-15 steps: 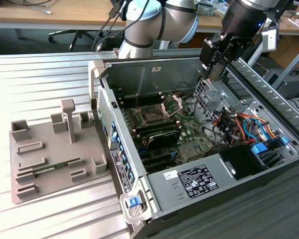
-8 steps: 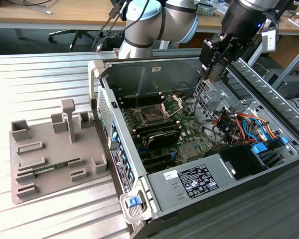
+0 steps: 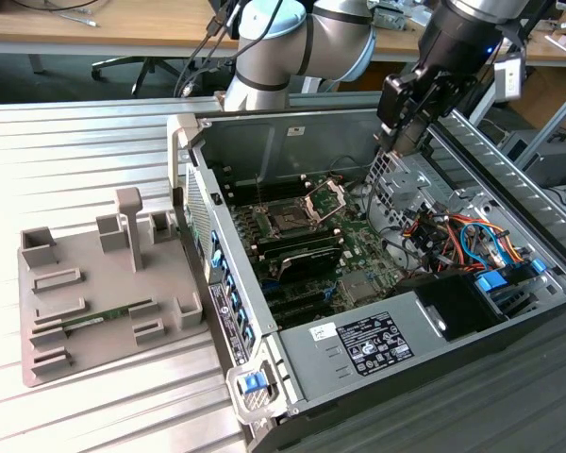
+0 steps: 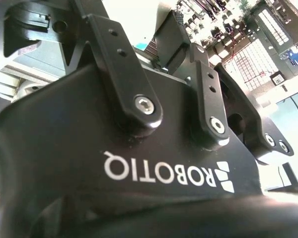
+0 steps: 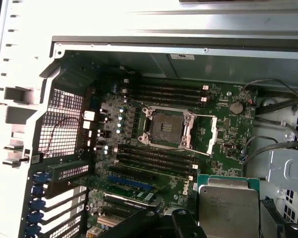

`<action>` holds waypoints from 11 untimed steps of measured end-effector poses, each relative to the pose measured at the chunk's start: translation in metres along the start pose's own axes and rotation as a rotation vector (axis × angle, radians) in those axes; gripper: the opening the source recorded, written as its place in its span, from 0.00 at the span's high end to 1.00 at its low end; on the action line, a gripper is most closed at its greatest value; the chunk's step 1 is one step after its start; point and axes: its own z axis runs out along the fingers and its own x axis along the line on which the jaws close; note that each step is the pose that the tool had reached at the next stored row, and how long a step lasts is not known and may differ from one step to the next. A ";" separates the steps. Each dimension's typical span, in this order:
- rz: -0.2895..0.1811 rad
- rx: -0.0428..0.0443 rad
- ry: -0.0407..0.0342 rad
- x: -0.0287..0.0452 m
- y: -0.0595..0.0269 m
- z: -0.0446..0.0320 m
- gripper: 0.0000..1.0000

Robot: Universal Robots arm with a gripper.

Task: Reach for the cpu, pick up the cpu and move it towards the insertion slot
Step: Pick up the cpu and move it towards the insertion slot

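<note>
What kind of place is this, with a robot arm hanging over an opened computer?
Probably a robotics lab or test workshop. An open computer case lies on a ridged metal table, a grey fixture tray holds parts beside it, and wooden desks with cables and an office chair stand behind.

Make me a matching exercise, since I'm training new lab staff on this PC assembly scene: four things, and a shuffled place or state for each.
Things:
1. cpu
2. insertion slot
3. green memory stick
4. gripper

Places or states:
A. lies on the grey fixture tray, outside the case
B. hangs above the case's far side, toward the exterior view's right
C. frame hinged open, socket empty, on the motherboard
D. silvery top, close to the first wrist camera

Pairs: 1-D; 2-C; 3-A; 4-B
</note>
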 end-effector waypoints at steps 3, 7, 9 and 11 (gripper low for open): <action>0.000 0.0001 0.0000 0.0000 0.0000 0.0005 0.45; 0.000 0.0000 0.0000 0.0000 0.0000 0.0013 0.45; 0.000 0.0001 0.0000 0.0000 -0.0001 0.0017 0.45; 0.000 0.0000 0.0000 0.0000 -0.0001 0.0023 0.45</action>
